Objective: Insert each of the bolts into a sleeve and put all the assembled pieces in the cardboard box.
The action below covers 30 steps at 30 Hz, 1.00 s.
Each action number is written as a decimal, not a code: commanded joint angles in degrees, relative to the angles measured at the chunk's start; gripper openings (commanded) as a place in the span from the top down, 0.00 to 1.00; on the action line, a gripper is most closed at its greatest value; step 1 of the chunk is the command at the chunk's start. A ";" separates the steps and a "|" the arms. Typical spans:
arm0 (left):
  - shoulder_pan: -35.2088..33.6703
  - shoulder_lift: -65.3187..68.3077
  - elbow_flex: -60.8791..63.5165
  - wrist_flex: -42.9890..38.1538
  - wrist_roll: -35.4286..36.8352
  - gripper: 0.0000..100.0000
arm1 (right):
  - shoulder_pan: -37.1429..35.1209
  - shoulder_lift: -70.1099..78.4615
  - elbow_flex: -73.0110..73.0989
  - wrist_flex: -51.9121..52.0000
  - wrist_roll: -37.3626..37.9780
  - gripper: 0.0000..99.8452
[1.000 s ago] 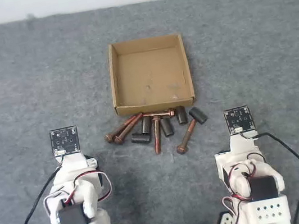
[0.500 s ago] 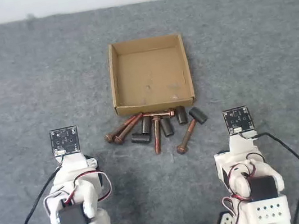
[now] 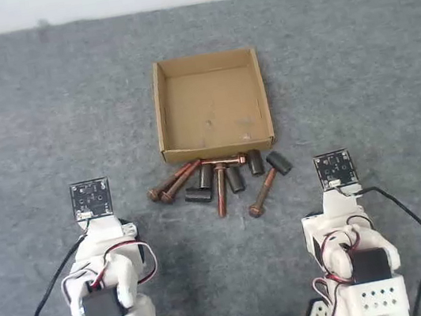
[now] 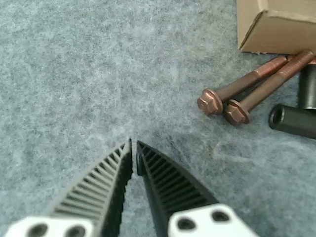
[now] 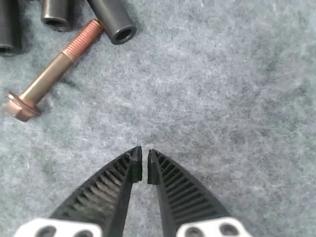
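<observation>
Bolts and sleeves, where are they?
— You have them heaped on the grey counter, just before the cardboard box's near wall (two bolt tips reach it).
— And your fingers?
— Left fingers and right fingers are both together, holding nothing, over the counter beside the heap.

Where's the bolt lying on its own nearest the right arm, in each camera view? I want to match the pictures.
High view: the lone bolt lies diagonally to the left of the right arm, head to the near left.
Right wrist view: it lies ahead and to the left of the right gripper.
Left wrist view: this faces two other bolts beside the cardboard box instead.
Shared landmark: the black sleeve by its threaded tip, high and right wrist views.
</observation>
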 commanded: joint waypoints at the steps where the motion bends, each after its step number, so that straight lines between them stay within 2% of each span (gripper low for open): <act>1: -0.35 0.26 -0.66 0.35 -0.35 0.99 | -0.75 -1.19 1.05 -1.36 0.44 0.99; 8: -0.18 0.26 -0.66 0.35 -0.18 0.99 | -0.75 -1.19 1.05 -1.01 0.44 0.99; 17: 4.13 0.18 -0.92 0.62 -0.18 0.99 | -0.75 -1.19 1.05 -0.84 0.53 0.99; 25: 6.07 0.09 -5.67 -6.07 -0.35 0.99 | -0.75 -1.19 1.05 -0.84 0.53 0.99; 30: 6.51 0.09 -5.85 -6.68 -0.35 0.99 | -0.75 -1.19 1.05 -0.84 0.53 0.99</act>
